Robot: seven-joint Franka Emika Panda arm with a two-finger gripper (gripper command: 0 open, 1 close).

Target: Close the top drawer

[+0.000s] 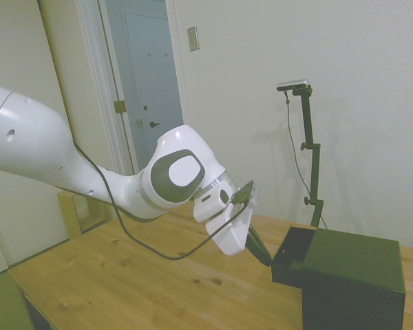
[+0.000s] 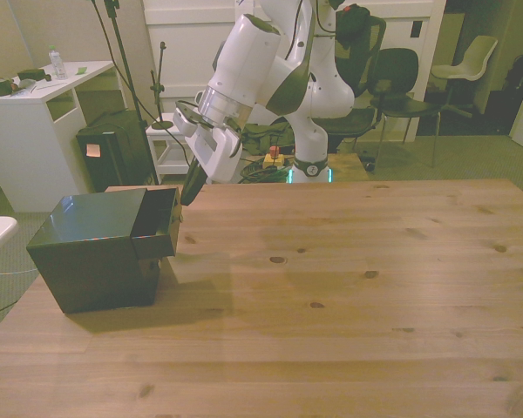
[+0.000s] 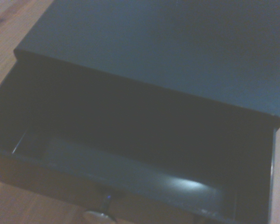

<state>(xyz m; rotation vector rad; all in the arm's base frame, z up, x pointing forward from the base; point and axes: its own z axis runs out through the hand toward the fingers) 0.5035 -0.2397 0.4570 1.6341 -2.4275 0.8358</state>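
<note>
Pincer [image 1: 261, 256] hangs tilted w/ its dark tips just off the front face of the top drawer [image 1: 294, 253], at the face's far end in the front view; can't tell if the tips actually touch it. Fingers look pressed close together, narrow, nothing held btwn them. Drawer is pulled out partway from the cabinet [image 2: 91, 261], which sits at the bench's [image 2: 349, 287] edge on the front view's left. Wrist view shows the drawer [image 3: 130, 186] open w/ its inside bare and a small round knob [image 3: 99, 216] on the front. So task isn't done yet: drawer sticks out, the whole push-in is left, approx. the full visible gap. Arm looks lined up to shove it.
</note>
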